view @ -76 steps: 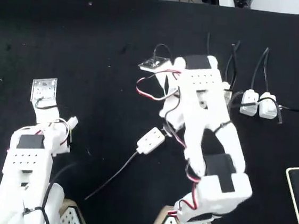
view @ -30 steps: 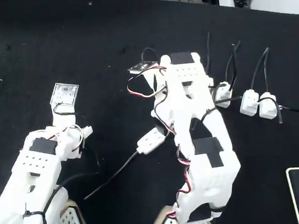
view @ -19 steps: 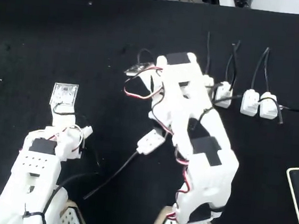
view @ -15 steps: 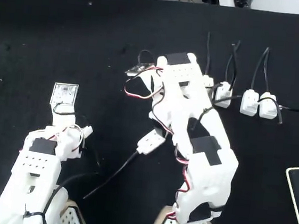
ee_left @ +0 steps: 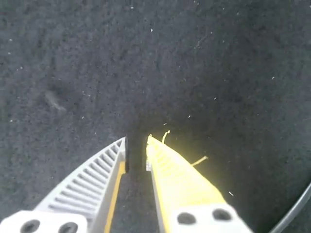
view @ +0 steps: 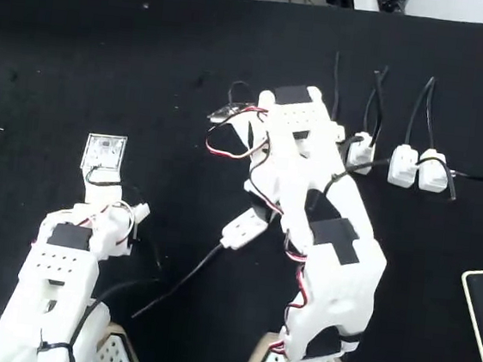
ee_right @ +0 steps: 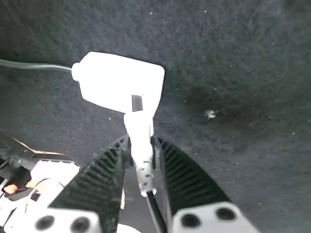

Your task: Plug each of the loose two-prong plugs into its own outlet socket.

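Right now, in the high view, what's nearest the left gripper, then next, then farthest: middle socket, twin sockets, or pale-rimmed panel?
From the left gripper:
1. Middle socket, mid-table.
2. Twin sockets, far right, at the back.
3. Pale-rimmed panel, right edge.

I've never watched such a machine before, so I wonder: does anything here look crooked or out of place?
The socket block lies slanted on the black table, apart from the row of four others. The plug in the right pincer touches it, but a dark slot shows beside it, so it seems not fully in.
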